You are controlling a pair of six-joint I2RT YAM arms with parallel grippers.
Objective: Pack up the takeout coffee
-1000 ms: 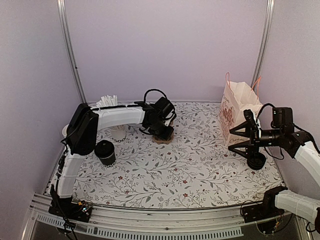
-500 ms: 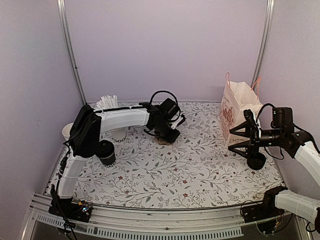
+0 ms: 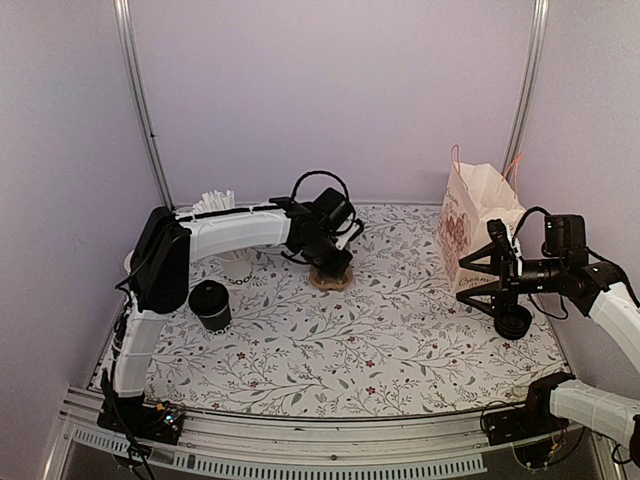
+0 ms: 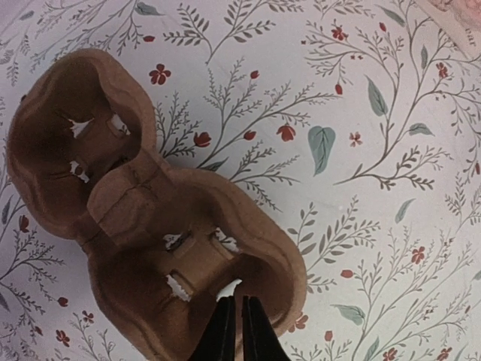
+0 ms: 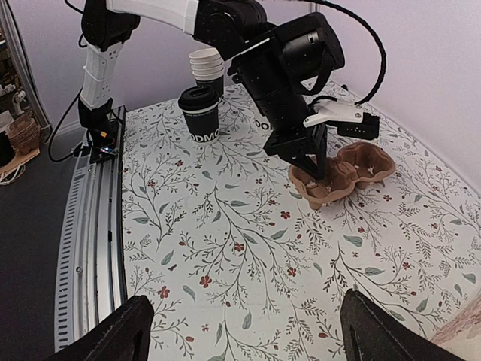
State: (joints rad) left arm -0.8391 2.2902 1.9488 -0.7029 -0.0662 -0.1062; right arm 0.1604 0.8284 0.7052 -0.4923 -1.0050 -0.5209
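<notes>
The takeout coffee (image 3: 210, 303), a black cup with a black lid (image 5: 199, 113), stands at the left of the table, apart from both grippers. A brown two-well cup carrier (image 3: 331, 280) lies flat at the back middle (image 4: 135, 203) (image 5: 353, 169). My left gripper (image 3: 325, 264) points down into its near well (image 4: 233, 301) (image 5: 316, 171). Its jaws are pressed almost together on the cardboard there, with only a thin slit between them. My right gripper (image 3: 482, 270) hovers open beside the paper bag (image 3: 475, 215), nothing between its fingers (image 5: 248, 338).
A stack of lidless cups (image 5: 208, 66) and a white holder with straws (image 3: 215, 204) stand behind the left arm. A low black round stack (image 3: 513, 320) sits under the right arm. Flowered table cover (image 3: 380, 340); metal rail (image 5: 90, 226) at the near edge.
The left arm swung slightly right and came back, nudging the carrier a little. Its jaws have parted by a hair. The right arm has not moved.
</notes>
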